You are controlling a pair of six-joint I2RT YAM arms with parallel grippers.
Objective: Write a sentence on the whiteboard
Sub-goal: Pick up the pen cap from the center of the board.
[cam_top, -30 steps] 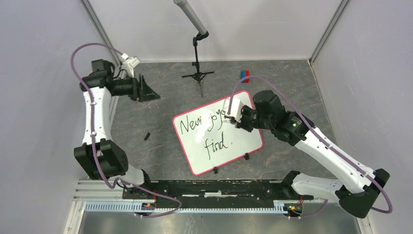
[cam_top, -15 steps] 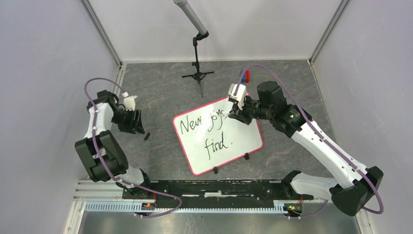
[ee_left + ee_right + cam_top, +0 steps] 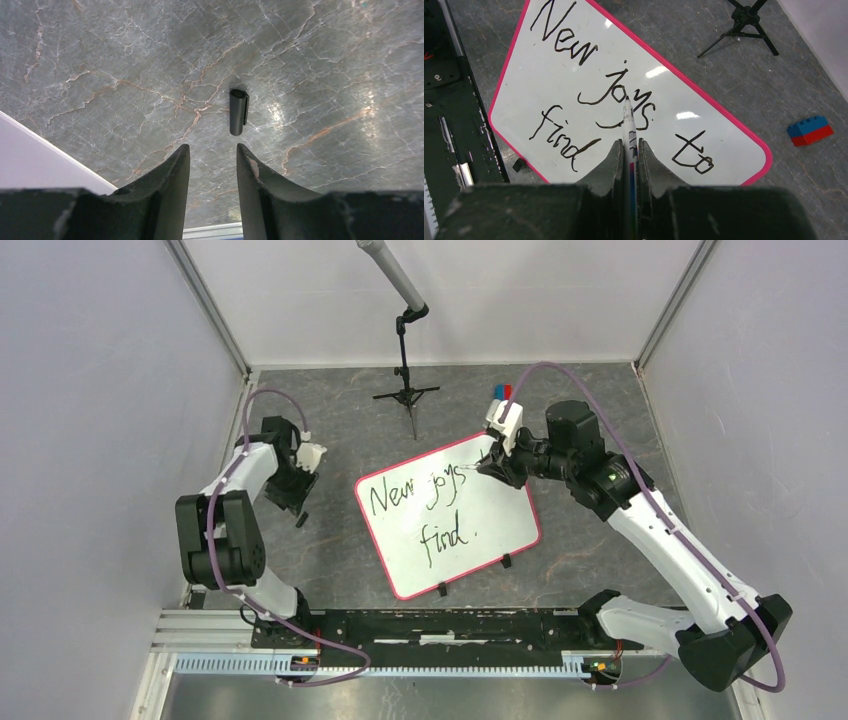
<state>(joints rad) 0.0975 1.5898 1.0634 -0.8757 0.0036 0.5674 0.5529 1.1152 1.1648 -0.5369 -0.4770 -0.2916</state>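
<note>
The whiteboard [image 3: 500, 518] lies tilted on the grey table, pink-rimmed, and also shows in the right wrist view [image 3: 524, 90]. The sentence [image 3: 400, 496] reads "New joys to find." in black [image 3: 616, 86]. My right gripper [image 3: 497, 468] is shut on a white marker [image 3: 629, 131], over the board's far right part. Its tip points at "joys"; I cannot tell if it touches. My left gripper [image 3: 298, 502] is open and empty [image 3: 213, 147], pointing down at the table left of the board. A black marker cap [image 3: 238, 112] lies just beyond its fingertips [image 3: 301, 519].
A black microphone tripod [image 3: 408, 392] stands at the back, also in the right wrist view [image 3: 744, 20]. A blue and red block [image 3: 502, 392] lies behind the board's far corner. A black rail [image 3: 440, 625] runs along the near edge. Walls close in both sides.
My left arm has swung in from the far left and now points down over the black cap. My right gripper has barely moved and still holds the marker by "joys".
</note>
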